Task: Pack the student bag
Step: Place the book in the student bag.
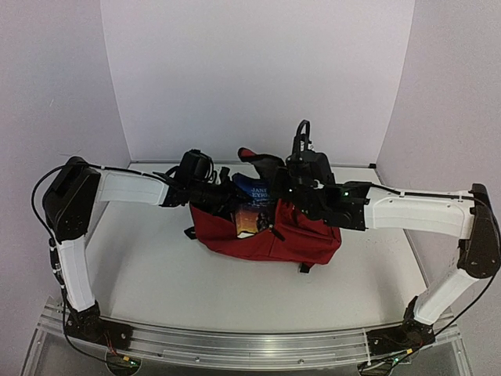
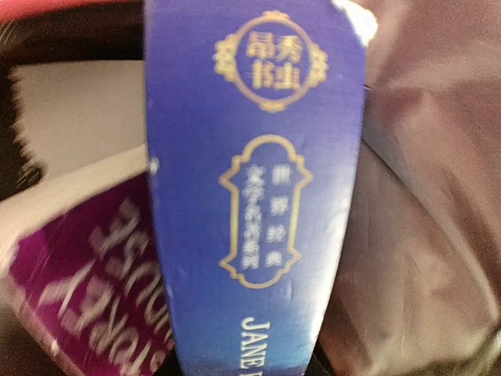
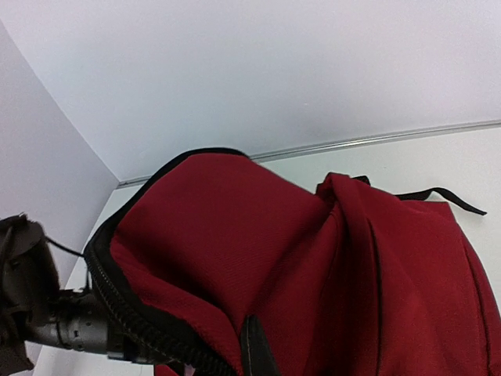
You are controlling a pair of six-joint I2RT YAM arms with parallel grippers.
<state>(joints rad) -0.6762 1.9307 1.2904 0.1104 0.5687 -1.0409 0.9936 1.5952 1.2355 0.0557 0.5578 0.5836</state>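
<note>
The blue book [image 2: 250,188] fills the left wrist view, spine on, with a purple book [image 2: 86,290] just beside it and grey lining [image 2: 423,235] to its right. From above, the blue book stands tilted, half out of the mouth of the bag [image 1: 313,235], which sits at the middle of the bench [image 1: 196,290]. The left claw [image 1: 229,196] seems to pinch the blue book, though its fingers are hidden. The right claw [image 1: 291,190] is pressed together at the bag's top edge. The risk is that the blue book's corner catches the zip or jams on the purple book, and a push then drags the soft bag.
</note>
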